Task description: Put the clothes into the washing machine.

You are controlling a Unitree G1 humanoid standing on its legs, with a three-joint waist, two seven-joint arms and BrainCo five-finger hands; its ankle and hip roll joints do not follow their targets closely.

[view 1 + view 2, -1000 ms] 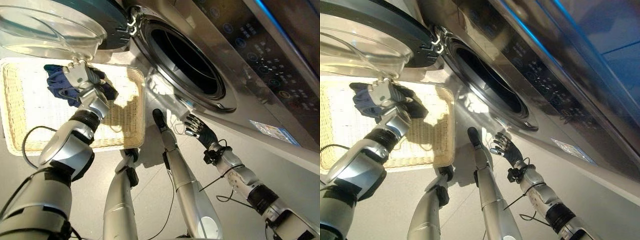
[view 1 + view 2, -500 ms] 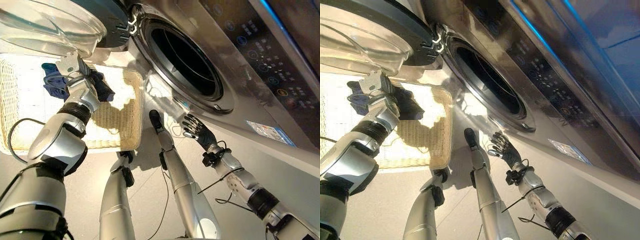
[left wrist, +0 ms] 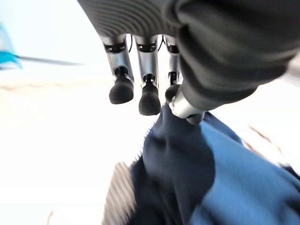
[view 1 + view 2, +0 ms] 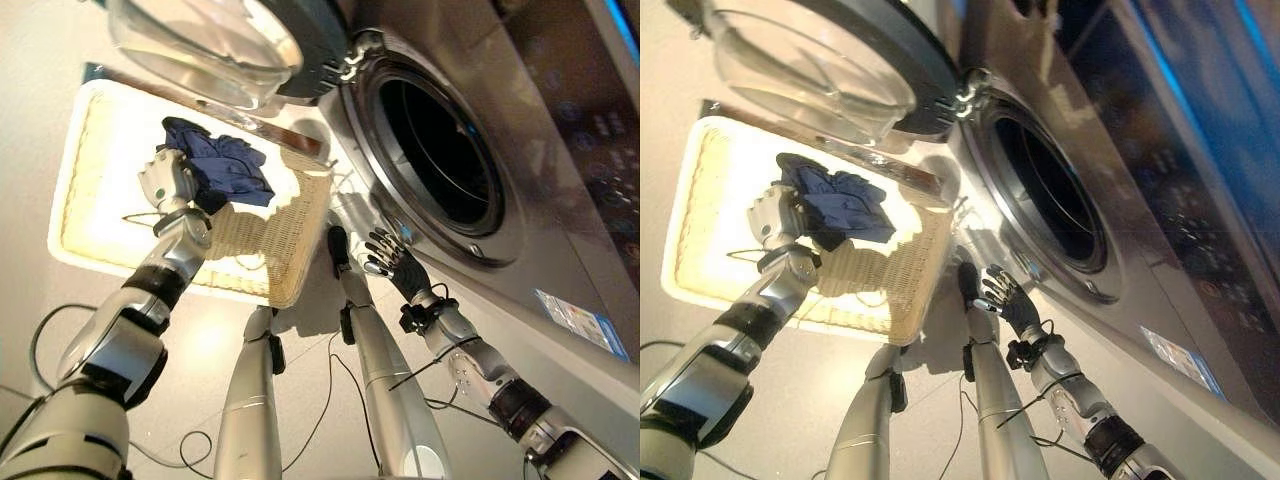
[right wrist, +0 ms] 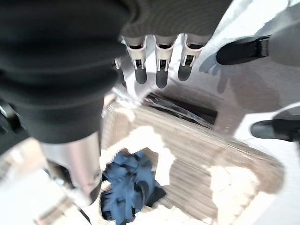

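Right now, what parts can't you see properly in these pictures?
- Inside the grey front-loading washing machine's round drum opening: too dark in both eye views to tell what is there.
- The dark blue crumpled cloth in the pale wicker basket: the left hand covers part of it.
- The clear round door: cut off by the top edge.
- The right hand: open, holding nothing.

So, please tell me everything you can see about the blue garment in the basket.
The blue garment is a dark blue, soft-looking cloth, crumpled into a loose bunch with many folds. It sits in the far part of the pale woven basket, which stands on the floor below the washing machine's open door. The left hand is shut on one edge of it, pinching the cloth between thumb and fingers, as the left wrist view shows. The right hand hangs open, apart from it.
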